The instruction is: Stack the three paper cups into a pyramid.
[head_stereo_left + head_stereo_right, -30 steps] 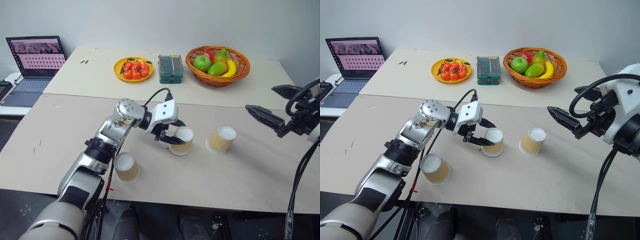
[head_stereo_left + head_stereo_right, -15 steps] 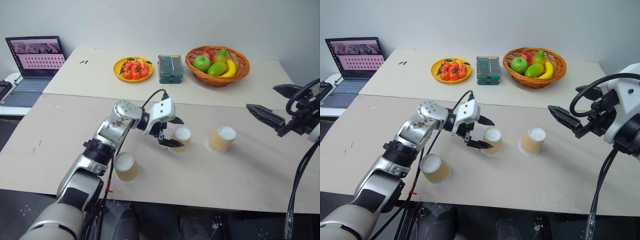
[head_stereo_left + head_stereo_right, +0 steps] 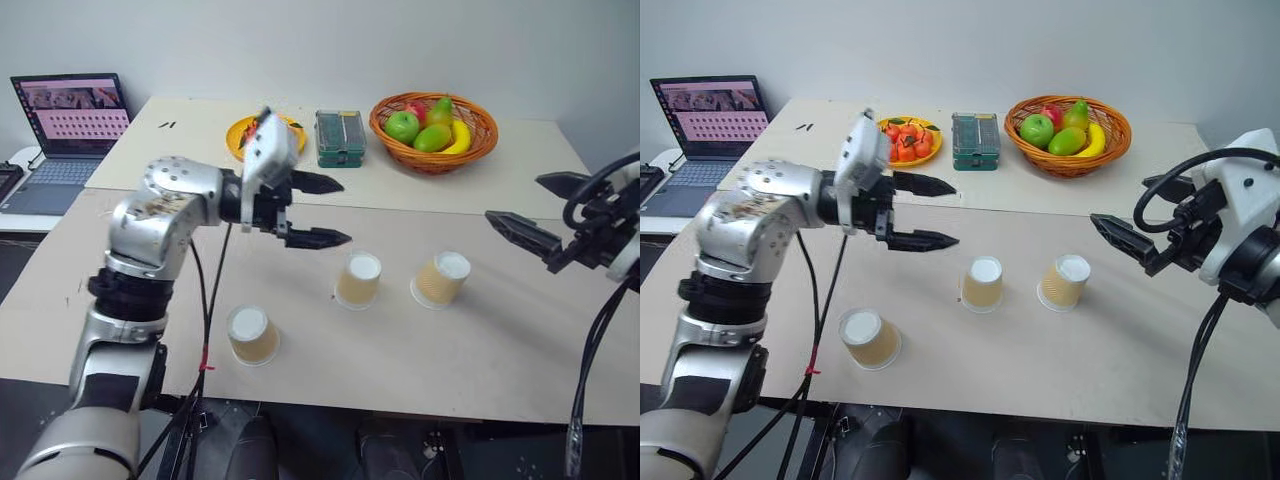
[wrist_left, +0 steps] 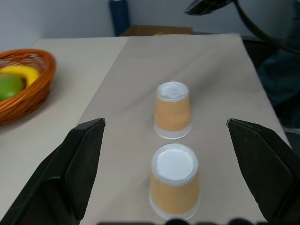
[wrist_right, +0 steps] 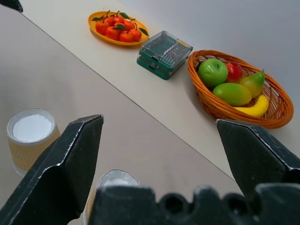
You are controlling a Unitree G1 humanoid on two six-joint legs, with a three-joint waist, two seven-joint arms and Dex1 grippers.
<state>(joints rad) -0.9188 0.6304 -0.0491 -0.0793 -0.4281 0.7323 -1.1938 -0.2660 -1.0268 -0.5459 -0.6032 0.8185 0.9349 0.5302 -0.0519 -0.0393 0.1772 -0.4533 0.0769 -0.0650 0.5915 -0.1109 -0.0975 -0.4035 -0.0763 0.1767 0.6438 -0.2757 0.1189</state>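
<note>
**Three light cups, none stacked yet, both tools released**

Three paper cups upside down on the surface (image 3: pixel 500 340), white ends up: middle cup (image 3: pixel 359 279) and right cup (image 3: pixel 441 278) near each other in a row but apart, with a gap between; third cup (image 3: pixel 252 334) off alone toward the near left edge. No pyramid yet.

Left tool (image 3: pixel 318 211) raised above the surface, left of the middle cup, fingers spread wide, nothing between them. Right tool (image 3: pixel 527 211) off to the right of the right cup, likewise spread and empty.

Likely very light, thin-walled, easily crushed or tipped; ribbed kraft sides probably good for friction. Best taken across the tapered side wall, about mid-height, with a gentle squeeze only. Too hard a pinch likely to dent the wall; a nudge from a finger likely to slide or topple a cup. Base pair probably needing to be touching, side by side, before any placing of the lone cup on top.
</note>
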